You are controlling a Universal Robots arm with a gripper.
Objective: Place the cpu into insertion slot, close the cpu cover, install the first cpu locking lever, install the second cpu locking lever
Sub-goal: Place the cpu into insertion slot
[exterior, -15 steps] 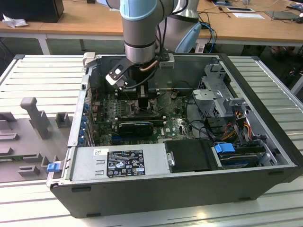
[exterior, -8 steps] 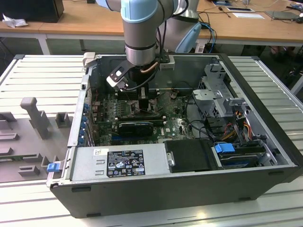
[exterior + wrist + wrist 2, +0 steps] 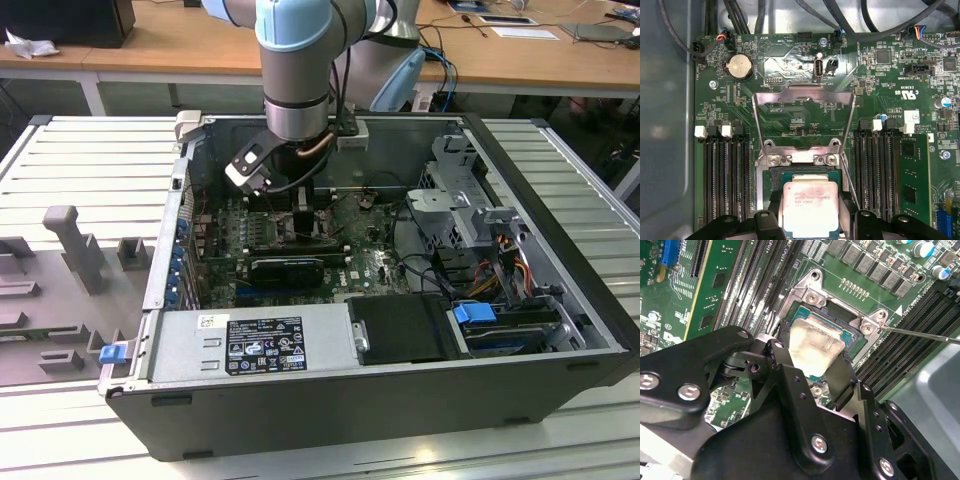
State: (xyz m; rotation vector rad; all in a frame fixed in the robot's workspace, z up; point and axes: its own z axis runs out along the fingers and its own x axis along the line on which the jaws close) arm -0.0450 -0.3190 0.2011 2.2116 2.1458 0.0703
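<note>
My gripper [image 3: 812, 351] is around the cpu [image 3: 816, 342], a pale silvery square chip held by two opposite edges between the black fingers [image 3: 781, 340]. The chip hangs slightly tilted, just over the insertion slot [image 3: 832, 315], whose dark frame shows past it. In the first wrist view the cpu [image 3: 810, 207] sits over the insertion slot [image 3: 785, 175], with the gripper [image 3: 810, 222] around it. The cpu cover [image 3: 805, 90] stands swung open beyond the slot. A thin wire locking lever [image 3: 920, 333] juts out beside the socket. The exterior view shows the gripper [image 3: 300, 222] low inside the case.
Memory slots [image 3: 725, 175] flank the socket on both sides. A long black card [image 3: 288, 268] lies just in front of the gripper. The drive cages [image 3: 460, 190] and loose cables [image 3: 480, 275] crowd the case toward the exterior view's right.
</note>
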